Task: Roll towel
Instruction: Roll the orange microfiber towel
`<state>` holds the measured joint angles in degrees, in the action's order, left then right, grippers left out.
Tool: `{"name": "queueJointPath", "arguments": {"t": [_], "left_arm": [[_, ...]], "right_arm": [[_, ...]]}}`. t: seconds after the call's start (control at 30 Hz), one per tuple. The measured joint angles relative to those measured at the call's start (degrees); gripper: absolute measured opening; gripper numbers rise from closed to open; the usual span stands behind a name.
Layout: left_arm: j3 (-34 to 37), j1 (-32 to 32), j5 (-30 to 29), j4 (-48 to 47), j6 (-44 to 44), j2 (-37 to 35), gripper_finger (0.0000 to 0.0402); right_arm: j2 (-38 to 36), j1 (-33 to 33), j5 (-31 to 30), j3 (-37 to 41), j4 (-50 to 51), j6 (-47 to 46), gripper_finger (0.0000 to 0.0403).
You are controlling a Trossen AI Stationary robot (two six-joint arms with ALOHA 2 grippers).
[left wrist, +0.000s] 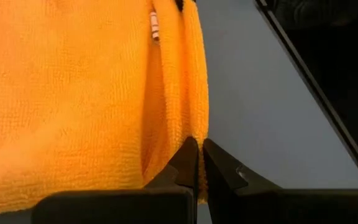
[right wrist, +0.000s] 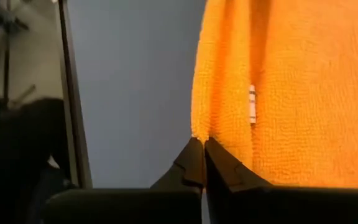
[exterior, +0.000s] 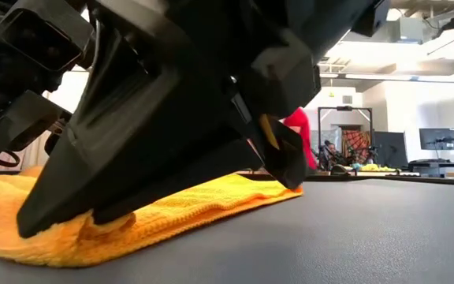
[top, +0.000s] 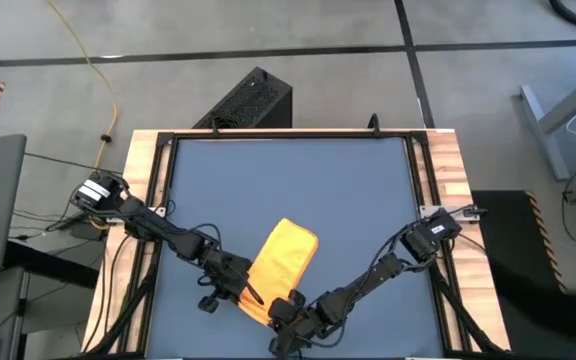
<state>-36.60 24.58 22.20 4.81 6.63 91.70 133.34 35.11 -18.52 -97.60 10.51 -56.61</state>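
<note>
The yellow towel (top: 286, 258) lies on the dark blue tabletop (top: 288, 190), slanting from the near middle toward the far right. It looks folded in layers, and its white tag (right wrist: 252, 103) sits near the near end. My left gripper (top: 249, 292) and my right gripper (top: 286, 308) are both low at the towel's near end, facing each other and shut on it. In the low view they fill the foreground above the towel (exterior: 180, 209). My left gripper pinches the towel's near-end edge (left wrist: 196, 129) between its two fingertips, at that end's left corner. The fingers come low, slanting from the table's left. The towel lies on the table. My right gripper pinches the same near-end edge (right wrist: 197, 129) between its two fingertips, at the right corner. The fingers come low, slanting from the table's right and near side. The towel lies on the table.
Bare blue tabletop spreads far, left and right of the towel. A black raised frame (top: 168, 150) and wooden borders (top: 446, 170) ring the table. A black box (top: 248, 100) stands on the floor beyond the far edge.
</note>
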Motion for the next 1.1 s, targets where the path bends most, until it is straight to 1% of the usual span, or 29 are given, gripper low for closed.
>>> {"name": "queueJointPath", "arguments": {"t": [0.13, 0.23, 0.3, 0.4, 0.57, 0.67, 0.83, 1.0, 1.1], "left_arm": [[0.00, 0.00, 0.65, -0.08, 0.27, 0.00, 0.0000], [0.00, 0.00, 4.23, -0.21, 2.69, 0.00, 0.0000], [-0.02, -0.02, 5.53, -0.11, 4.84, 0.00, 0.0000], [0.00, -0.02, 5.50, -0.34, 7.01, 0.00, 0.0000], [0.00, 0.00, 5.57, -0.41, 8.75, 0.00, 0.0000], [0.00, -0.17, 5.49, -0.48, 9.82, 0.00, 0.0000], [0.00, -1.01, 4.64, -0.19, 10.56, 0.00, 0.0000], [0.00, -1.63, 0.08, 0.20, 9.32, 0.00, 0.0001], [0.00, -1.66, -1.74, -0.07, 8.39, 0.00, 0.0013]], "right_arm": [[-0.06, 0.70, -1.71, 0.49, -0.38, -8.64, 0.0016], [-0.08, 1.26, -4.46, 1.24, -0.67, -15.98, 0.0017], [-0.11, 1.49, -4.97, 1.44, -0.97, -19.41, 0.0017], [-0.11, 1.87, -5.42, 1.48, -2.78, -20.99, 0.0017], [-0.11, 2.33, -6.64, 1.49, -9.53, -22.15, 0.0017], [-0.11, 2.56, -7.42, 1.49, -8.69, -26.42, 0.0017], [-0.16, 3.54, -9.18, 1.46, -5.17, -33.73, 0.0017], [-0.06, 3.76, -9.51, 1.44, -0.67, -38.18, 0.0018], [-0.06, 3.61, -9.33, 1.36, 0.86, -39.02, 0.0018]]}}
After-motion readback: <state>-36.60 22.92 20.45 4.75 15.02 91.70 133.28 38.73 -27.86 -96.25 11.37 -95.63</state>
